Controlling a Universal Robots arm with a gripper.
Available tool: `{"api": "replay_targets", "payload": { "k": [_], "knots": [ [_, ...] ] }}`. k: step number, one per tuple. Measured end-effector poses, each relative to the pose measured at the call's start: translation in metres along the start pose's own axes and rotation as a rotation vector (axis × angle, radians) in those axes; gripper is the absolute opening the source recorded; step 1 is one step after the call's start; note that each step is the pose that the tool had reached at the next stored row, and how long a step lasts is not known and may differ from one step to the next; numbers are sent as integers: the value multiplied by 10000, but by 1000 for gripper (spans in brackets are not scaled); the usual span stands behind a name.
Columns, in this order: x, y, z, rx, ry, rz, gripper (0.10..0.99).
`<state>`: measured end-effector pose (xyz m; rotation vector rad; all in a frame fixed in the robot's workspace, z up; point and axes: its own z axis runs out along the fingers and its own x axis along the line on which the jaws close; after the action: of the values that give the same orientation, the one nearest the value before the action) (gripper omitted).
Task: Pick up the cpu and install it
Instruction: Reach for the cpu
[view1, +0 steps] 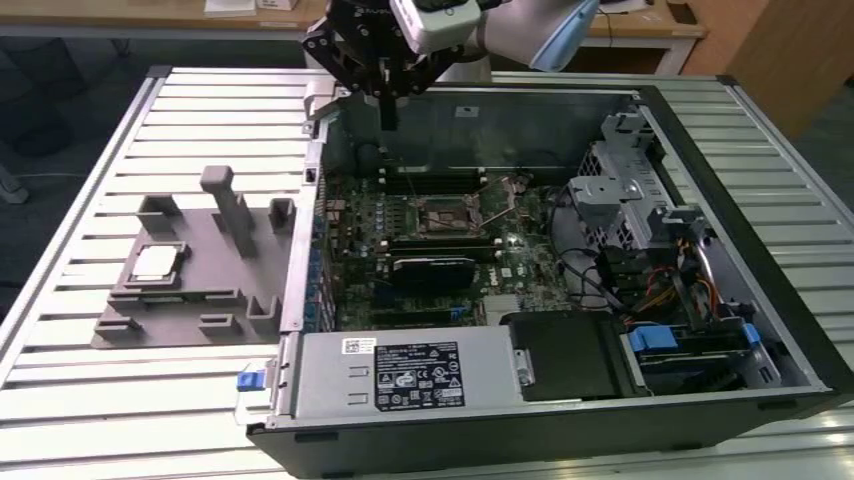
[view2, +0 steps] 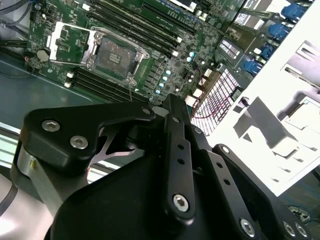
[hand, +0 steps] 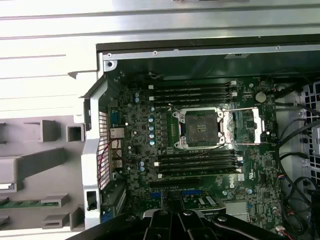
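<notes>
1. Black and two-fingered, the robot's hand (view1: 388, 120) hung over the far end of an open black-and-silver computer case (view1: 534, 125), towards the exterior view's left corner. Its fingers pointed straight down and were clenched together with nothing between them.
2. From where I stood, the cpu (view1: 156, 262), a small flat square chip with a shiny silver-white top, lay flat in a recess of a grey plastic holder block (view1: 200, 285). It was well apart from the hand.
3. That holder block sat on the slatted metal bench (view1: 80, 400), just beside the case on the exterior view's left.
4. Inside the case a green motherboard (view1: 358, 230) lay flat, and the hand hovered above its far edge without touching it.
5. Near the middle of the board was the square processor socket (view1: 438, 212). Both wrist views showed it open, with its dark centre exposed (hand: 200, 127) (view2: 114, 56).
6. In the first wrist view, the socket's thin metal retaining frame (hand: 258, 125) was swung back and lay beside it.
7. Long black memory slots (hand: 195, 92) ran along both sides of the socket.
8. In the first wrist view the hand's dark linkage (hand: 172, 222) sat at the picture's edge, over the board.
</notes>
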<state>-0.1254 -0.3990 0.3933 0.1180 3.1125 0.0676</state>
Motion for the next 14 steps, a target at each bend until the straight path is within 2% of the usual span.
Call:
{"api": "replay_targets", "payload": {
  "k": [14],
  "knots": [
    [122, -9, -3, 0, 0, 0, 106]
  ]
}}
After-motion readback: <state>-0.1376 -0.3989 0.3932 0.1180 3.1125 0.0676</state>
